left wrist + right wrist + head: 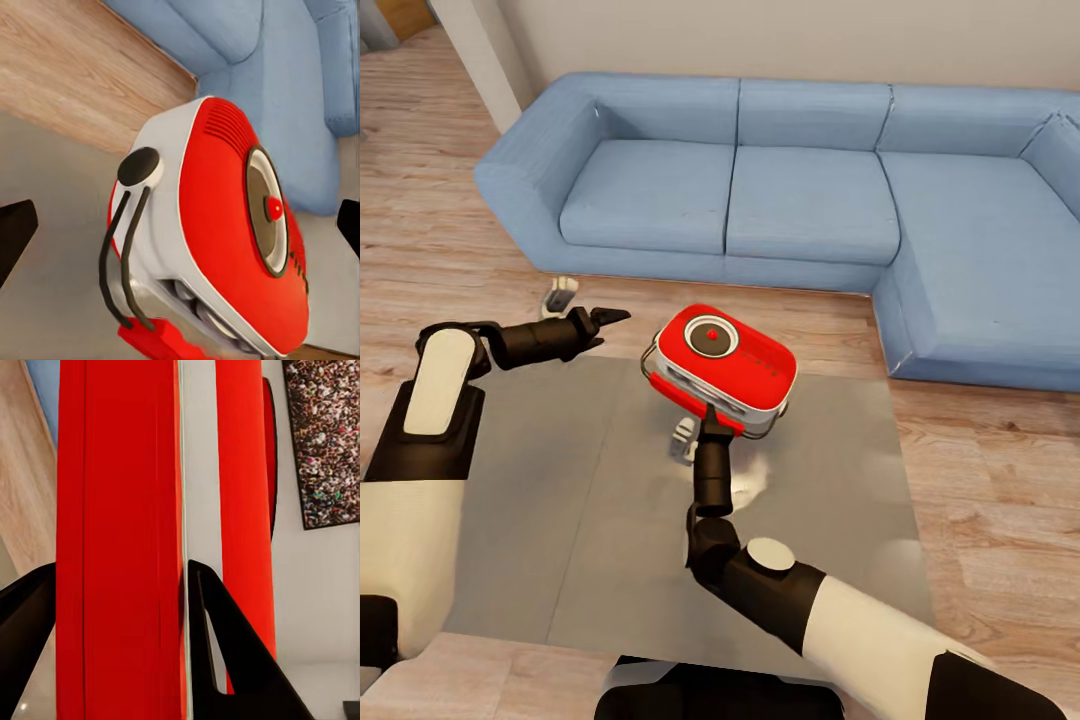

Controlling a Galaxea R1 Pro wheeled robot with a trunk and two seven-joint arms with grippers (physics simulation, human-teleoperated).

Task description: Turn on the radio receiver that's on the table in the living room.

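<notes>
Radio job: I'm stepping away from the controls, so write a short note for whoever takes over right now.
Right hand: shut on the radio receiver, holding it from below, lifted above the table.
Left hand: open, empty, just left of the radio, fingers aimed at it.
Radio: red face with round dial turned up, sofa behind.
Done: radio picked up.
Left: press or turn its control with the left hand; whether it is on cannot be told.

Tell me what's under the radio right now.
The radio receiver is held up off the table by the right tool, clamped on its lower edge. Beneath it lies grey tabletop; the arm covers part of that patch.
</notes>
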